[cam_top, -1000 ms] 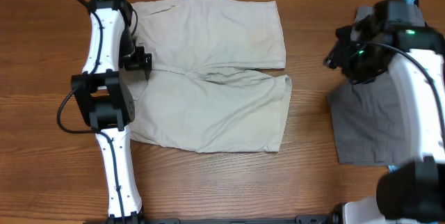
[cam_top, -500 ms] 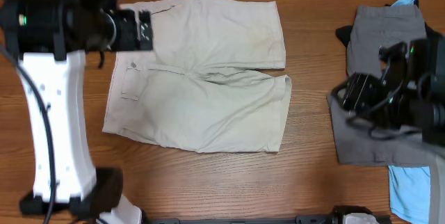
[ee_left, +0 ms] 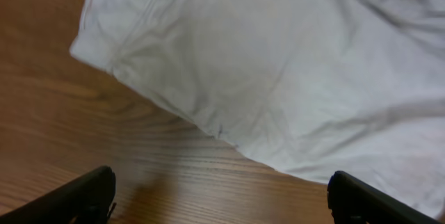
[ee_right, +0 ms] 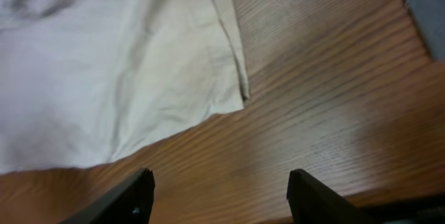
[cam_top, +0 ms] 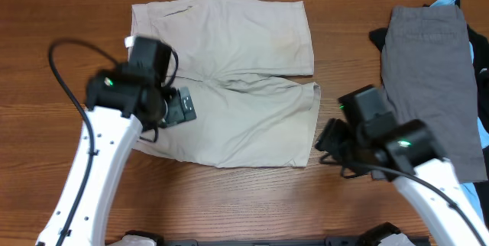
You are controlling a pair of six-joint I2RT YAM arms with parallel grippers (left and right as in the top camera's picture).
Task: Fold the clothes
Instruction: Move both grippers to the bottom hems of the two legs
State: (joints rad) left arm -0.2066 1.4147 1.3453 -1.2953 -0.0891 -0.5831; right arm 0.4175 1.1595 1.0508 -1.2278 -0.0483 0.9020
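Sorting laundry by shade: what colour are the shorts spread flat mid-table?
The shorts are plain light beige; the overhead view shows it best.

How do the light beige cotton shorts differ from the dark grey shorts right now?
The light beige cotton shorts lie alone on the wooden table; the dark grey shorts overlap a black piece and a light blue piece. The beige pair shows two separate legs; the grey pair shows as one slab. Both lie flat.
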